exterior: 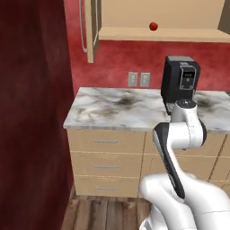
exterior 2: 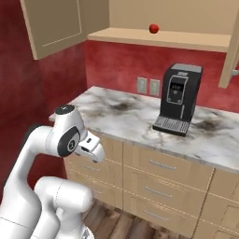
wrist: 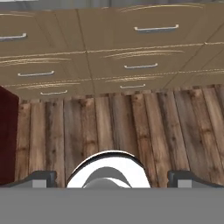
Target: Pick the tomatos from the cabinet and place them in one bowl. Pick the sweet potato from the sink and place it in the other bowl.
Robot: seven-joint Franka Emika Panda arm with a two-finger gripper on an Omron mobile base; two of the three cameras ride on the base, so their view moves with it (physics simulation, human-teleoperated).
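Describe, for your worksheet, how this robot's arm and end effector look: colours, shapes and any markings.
The glossy white robot arm is built of rounded, tube-like segments joined by dark grey bands at the joints, with round grey caps on the joint ends. No cables show, but one joint cap has a small white marking. The end effector has two small dark grey finger tips.

1 tomato (exterior: pixel 153 26), 1 coffee machine (exterior: pixel 179 84), 2 wall outlets (exterior: pixel 139 79), 1 open cabinet (exterior: pixel 134 18).

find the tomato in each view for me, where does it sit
left base view: tomato upper right of centre, on the open cabinet's shelf.
right base view: tomato near top, right of centre, on that shelf.
hand view: drawers and wood floor, no tomato.
shared landmark: black coffee machine on the counter below.
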